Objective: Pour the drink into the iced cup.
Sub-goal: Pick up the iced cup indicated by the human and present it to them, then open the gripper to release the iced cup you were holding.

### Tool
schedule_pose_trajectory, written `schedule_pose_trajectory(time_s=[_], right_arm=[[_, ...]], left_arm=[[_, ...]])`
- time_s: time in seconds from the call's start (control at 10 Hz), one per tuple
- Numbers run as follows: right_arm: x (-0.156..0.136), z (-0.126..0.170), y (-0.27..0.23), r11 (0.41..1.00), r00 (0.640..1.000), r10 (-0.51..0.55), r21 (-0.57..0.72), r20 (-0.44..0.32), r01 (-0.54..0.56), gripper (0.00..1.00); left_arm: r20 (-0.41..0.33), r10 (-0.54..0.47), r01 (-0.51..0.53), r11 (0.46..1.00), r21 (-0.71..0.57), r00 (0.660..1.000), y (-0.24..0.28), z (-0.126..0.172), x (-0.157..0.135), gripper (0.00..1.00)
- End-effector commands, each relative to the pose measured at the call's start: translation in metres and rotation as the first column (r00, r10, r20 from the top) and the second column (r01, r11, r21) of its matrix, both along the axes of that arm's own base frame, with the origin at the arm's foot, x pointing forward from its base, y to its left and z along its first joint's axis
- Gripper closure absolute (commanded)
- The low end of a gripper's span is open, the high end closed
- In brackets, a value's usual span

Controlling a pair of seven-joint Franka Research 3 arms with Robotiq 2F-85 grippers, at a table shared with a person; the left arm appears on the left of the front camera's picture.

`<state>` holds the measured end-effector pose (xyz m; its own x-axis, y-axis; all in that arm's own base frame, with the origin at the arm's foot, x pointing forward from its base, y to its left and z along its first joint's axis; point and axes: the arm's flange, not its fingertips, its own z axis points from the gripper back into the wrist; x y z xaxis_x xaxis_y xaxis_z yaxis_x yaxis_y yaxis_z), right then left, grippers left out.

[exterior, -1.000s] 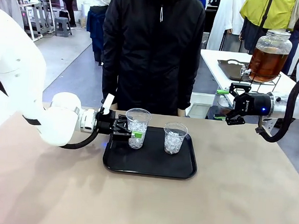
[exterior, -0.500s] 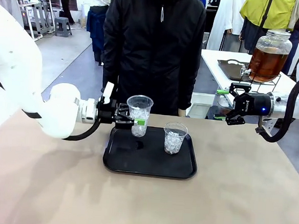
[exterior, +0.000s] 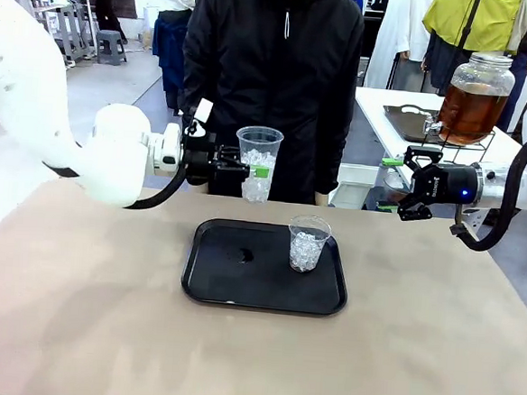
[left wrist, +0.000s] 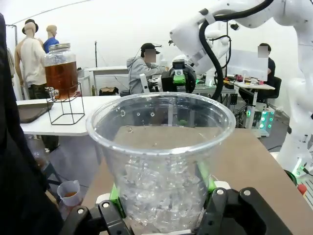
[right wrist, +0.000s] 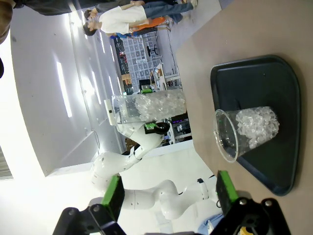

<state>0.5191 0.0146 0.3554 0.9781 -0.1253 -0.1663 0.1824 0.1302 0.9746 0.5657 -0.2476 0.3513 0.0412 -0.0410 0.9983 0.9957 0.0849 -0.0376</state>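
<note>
Cup (exterior: 260,145) higher, seemingly in left hand (exterior: 254,172)

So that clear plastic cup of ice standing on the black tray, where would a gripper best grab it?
Probably across its side wall near mid-height, coming in level from the robot's right. The clear plastic cup stands upright, open-mouthed, with ice inside, and the rim of the black tray is low, leaving the wall free. The open right gripper hangs on that side.

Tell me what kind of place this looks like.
Likely a robotics lab or demo hall serving drinks: a white robot arm holds a cup of ice near a black tray, a jar of amber drink stands on a side table, and people sit working farther back.
</note>
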Motion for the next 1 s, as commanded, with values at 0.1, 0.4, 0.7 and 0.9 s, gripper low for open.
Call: schedule_pose_trajectory(time_s=[0.1, 0.4, 0.7, 0.9], right_arm=[[0.0005, 0.0013, -0.0004, 1.000, 1.000, -0.001, 0.001, 0.001, 0.001, 0.00], [0.0005, 0.0013, -0.0004, 1.000, 1.000, -0.001, 0.001, 0.001, 0.001, 0.00], [0.0005, 0.0013, -0.0004, 1.000, 1.000, -0.001, 0.001, 0.001, 0.001, 0.00], [0.0005, 0.0013, -0.0004, 1.000, 1.000, -0.001, 0.001, 0.001, 0.001, 0.00]], left_arm=[[0.000, 0.000, 0.000, 1.000, 0.000, 1.000, 0.0000, 0.0000, 0.0000, 0.29], [0.000, 0.000, 0.000, 1.000, 0.000, 1.000, 0.0000, 0.0000, 0.0000, 0.29], [0.000, 0.000, 0.000, 1.000, 0.000, 1.000, 0.0000, 0.0000, 0.0000, 0.29], [0.000, 0.000, 0.000, 1.000, 0.000, 1.000, 0.0000, 0.0000, 0.0000, 0.29]])
